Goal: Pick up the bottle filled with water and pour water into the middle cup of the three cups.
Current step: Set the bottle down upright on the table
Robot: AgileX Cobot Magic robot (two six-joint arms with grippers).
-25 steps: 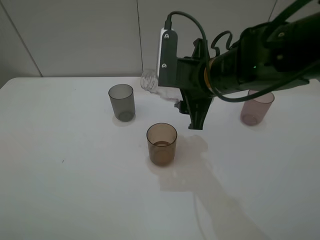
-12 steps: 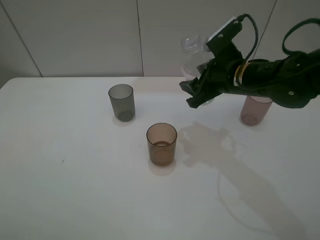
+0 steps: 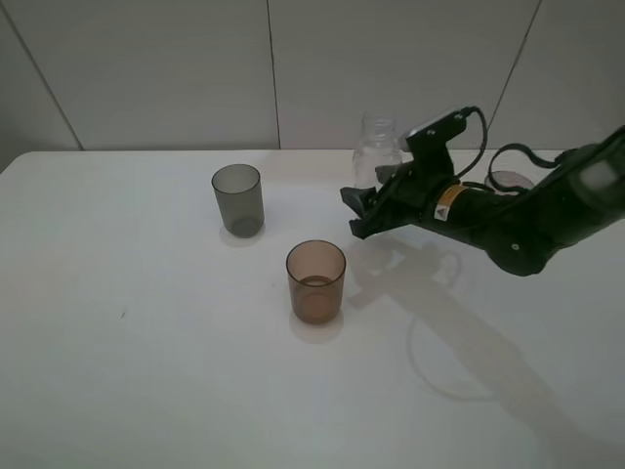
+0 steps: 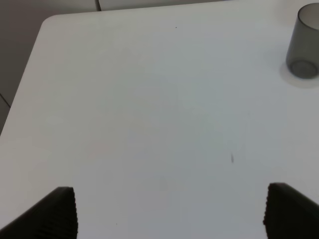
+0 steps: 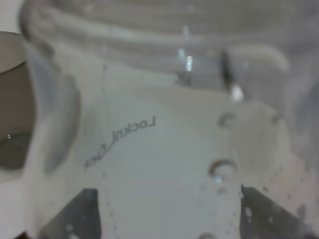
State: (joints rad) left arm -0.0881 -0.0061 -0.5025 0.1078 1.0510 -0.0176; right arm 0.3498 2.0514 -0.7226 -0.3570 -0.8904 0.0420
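- My right gripper [image 3: 357, 213] is closed on the bottle [image 3: 376, 147]. In the right wrist view the clear plastic fills the space between my two fingers [image 5: 75, 214], and both dark tips press against it.
- The bottle stands upright in my grasp, with its open threaded neck pointing up. My gripper covers its lower part, so I cannot tell whether its base touches the table [image 3: 146, 371].
- From the high camera, taking the middle cup [image 3: 315, 281] as the dial's centre, the bottle is at about 1 o'clock, near the cup but apart from it.
- The amber middle cup stands upright on the table with nothing over its mouth.
- The dark grey cup [image 3: 237, 199] stands between 10 and 11 o'clock of the amber one.
- The mauve-pink cup [image 3: 510, 180] is at about 2 o'clock, well apart. It is mostly hidden behind my right arm, with only its rim showing.
- My left gripper [image 4: 169, 214] is spread wide and holds nothing. Only bare table shows between its ribbed fingers [image 4: 60, 211].
- In the left wrist view the grey cup is partly cut off at the picture's edge.
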